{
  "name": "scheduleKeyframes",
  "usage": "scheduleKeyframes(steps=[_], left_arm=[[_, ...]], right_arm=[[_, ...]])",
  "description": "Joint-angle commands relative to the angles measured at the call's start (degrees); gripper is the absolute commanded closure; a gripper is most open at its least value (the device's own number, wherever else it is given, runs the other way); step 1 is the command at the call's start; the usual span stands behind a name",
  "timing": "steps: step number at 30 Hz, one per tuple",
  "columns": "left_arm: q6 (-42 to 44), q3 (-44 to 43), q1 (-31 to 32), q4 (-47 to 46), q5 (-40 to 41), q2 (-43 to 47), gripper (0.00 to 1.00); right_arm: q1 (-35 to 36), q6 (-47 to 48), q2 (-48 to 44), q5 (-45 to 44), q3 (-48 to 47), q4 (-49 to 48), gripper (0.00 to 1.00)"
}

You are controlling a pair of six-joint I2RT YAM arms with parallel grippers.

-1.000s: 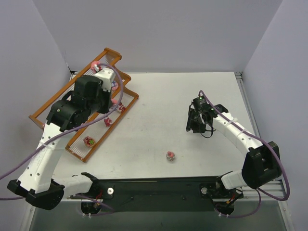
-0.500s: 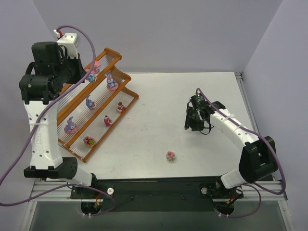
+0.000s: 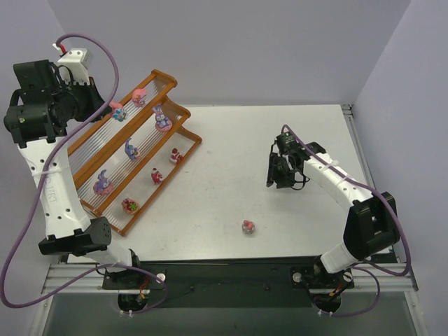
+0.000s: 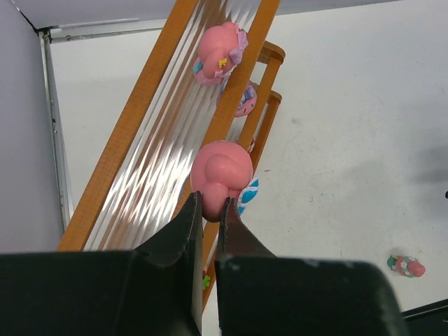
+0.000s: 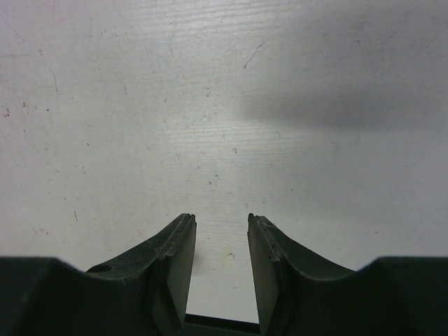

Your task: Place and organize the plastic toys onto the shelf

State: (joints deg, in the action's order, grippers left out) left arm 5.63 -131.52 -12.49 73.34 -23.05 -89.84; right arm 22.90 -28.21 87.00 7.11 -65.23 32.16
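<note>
The left gripper (image 4: pixel 210 208) has its two black, matte fingers pinched almost together on a pink toy (image 4: pixel 221 170), a smooth, rounded lump of glossy plastic with a touch of blue at its lower side. It holds the figurine at the front rail of the top tier of the shelf (image 4: pixel 140 105). Whether the toy rests on the rods or hangs just above them is hard to tell from the wrist view.

The shelf is an orange-brown wooden frame with three stepped tiers of thin, pale, parallel rods (they shine in streaks under the light). Farther along the top tier sits a second pink figurine (image 4: pixel 218 50) with lilac trim. In the top view the middle tier carries three purplish toys (image 3: pixel 131 148) and the lowest tier three reddish toys (image 3: pixel 157 176), each row spaced out along its tier.

One last toy (image 3: pixel 248 226) lies alone on the white table (image 3: pixel 231 140), well apart from the shelf. The right gripper (image 5: pixel 221 231) is above the scuffed tabletop, its dark tapered fingers parted with nothing between them.
</note>
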Motion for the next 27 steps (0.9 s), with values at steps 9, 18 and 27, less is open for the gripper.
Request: scheduleKeyframes(steps=[9, 18, 27], left_arm=[[4.1, 0.2, -0.8, 2.2, 3.8, -2.5, 1.00], [5.8, 2.0, -0.6, 3.3, 9.9, -2.8, 1.00], [6.5, 2.1, -0.5, 2.3, 12.9, -3.5, 1.00]], right_arm=[[-0.4, 1.8, 2.9, 1.3, -4.1, 4.3, 0.64], [-0.4, 2.2, 4.5, 1.3, -4.7, 4.7, 0.64], [-0.5, 1.8, 5.5, 1.2, -4.0, 4.6, 0.65]])
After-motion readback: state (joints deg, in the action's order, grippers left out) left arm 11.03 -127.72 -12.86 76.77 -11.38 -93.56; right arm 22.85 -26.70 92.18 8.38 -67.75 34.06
